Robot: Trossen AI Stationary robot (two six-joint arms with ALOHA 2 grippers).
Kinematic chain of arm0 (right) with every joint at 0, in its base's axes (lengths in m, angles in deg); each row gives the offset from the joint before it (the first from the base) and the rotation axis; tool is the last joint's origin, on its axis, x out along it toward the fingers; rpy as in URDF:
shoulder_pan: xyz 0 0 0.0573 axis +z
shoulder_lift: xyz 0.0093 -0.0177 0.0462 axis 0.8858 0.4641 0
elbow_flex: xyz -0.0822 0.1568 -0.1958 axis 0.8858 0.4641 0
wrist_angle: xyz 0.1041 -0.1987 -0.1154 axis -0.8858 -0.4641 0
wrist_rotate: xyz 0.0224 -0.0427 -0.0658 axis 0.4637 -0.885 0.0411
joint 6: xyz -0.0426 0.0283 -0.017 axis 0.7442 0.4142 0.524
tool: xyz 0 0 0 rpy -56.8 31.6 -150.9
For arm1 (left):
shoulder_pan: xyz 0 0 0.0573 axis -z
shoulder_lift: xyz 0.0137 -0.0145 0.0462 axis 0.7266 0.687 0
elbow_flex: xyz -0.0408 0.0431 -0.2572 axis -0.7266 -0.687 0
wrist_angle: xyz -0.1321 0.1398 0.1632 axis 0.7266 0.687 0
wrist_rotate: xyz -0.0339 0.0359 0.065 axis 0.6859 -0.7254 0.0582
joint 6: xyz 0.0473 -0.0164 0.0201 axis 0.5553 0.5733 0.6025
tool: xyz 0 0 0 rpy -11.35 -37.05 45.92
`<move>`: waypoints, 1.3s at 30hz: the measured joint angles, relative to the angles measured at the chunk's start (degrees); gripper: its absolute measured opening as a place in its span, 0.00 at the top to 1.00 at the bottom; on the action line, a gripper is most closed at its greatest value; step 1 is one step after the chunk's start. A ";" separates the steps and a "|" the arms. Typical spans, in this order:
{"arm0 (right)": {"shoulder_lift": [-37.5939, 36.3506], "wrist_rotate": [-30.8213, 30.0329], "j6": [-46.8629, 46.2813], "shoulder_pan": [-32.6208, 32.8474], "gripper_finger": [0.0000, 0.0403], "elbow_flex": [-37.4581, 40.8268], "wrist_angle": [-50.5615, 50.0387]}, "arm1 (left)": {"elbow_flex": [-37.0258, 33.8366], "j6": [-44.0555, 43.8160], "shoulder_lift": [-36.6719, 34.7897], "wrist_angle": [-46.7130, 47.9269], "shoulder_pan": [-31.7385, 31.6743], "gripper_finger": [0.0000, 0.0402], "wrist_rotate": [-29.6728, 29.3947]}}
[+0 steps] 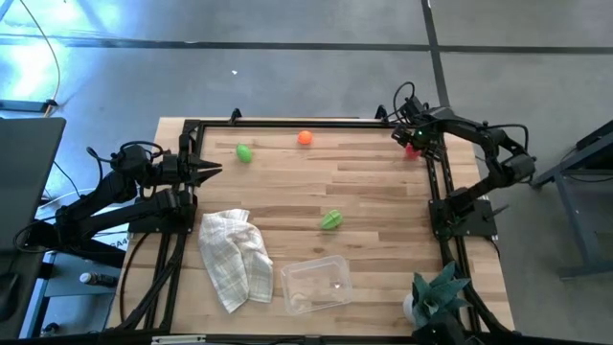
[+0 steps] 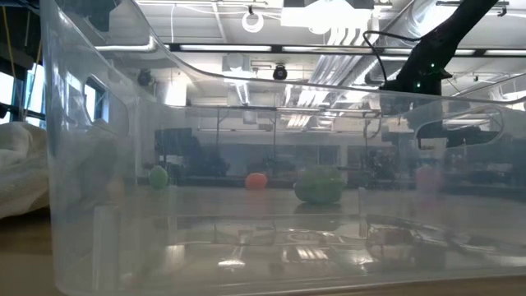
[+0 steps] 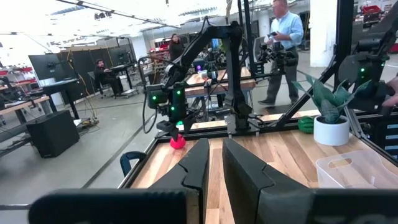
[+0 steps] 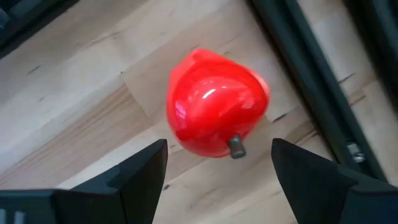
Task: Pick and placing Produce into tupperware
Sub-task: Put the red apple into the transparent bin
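The red produce piece [image 4: 216, 103] lies on the wooden bench [image 1: 364, 187] at its far right edge, beside the black frame rail, with the right gripper [image 4: 217, 163] poised directly over it, fingers spread wide on either side and not yet touching it — apparently lined up for a first pick. The other pieces wait untouched: the orange one [image 1: 305, 137] and the round green one [image 1: 244, 152] near the far edge, the leafy light-green one [image 1: 330, 219] nearer the middle. The clear tupperware [image 1: 314, 283] sits empty at the near edge, well apart from the red piece, so a long carry across the bench looks likely. A crumpled white checked cloth [image 1: 235, 254] lies just beside it, and a teal spiky plant [image 1: 439, 289] in a white pot stands at the near right corner. The left gripper [image 1: 206, 170] rests at the bench's left side, fingers nearly closed on nothing. Beyond the bench, an open workshop with grey floor, other rigs and several people [image 3: 283, 43].
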 joint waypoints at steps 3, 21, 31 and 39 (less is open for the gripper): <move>1.33 0.49 -0.52 0.00 0.31 0.00 1.36 | -0.01 0.00 -0.01 0.00 0.00 0.91 -0.01; 3.28 -2.50 -9.95 -0.55 0.31 0.00 2.33 | 0.00 0.00 -0.01 0.00 0.00 0.91 0.01; 6.16 -2.52 -8.73 -2.54 0.31 0.00 1.74 | -0.01 -0.01 -0.01 0.00 -0.02 0.91 0.01; 6.47 -3.66 -8.56 -2.56 0.31 0.00 1.40 | 0.01 0.00 0.01 0.00 -0.01 0.91 0.01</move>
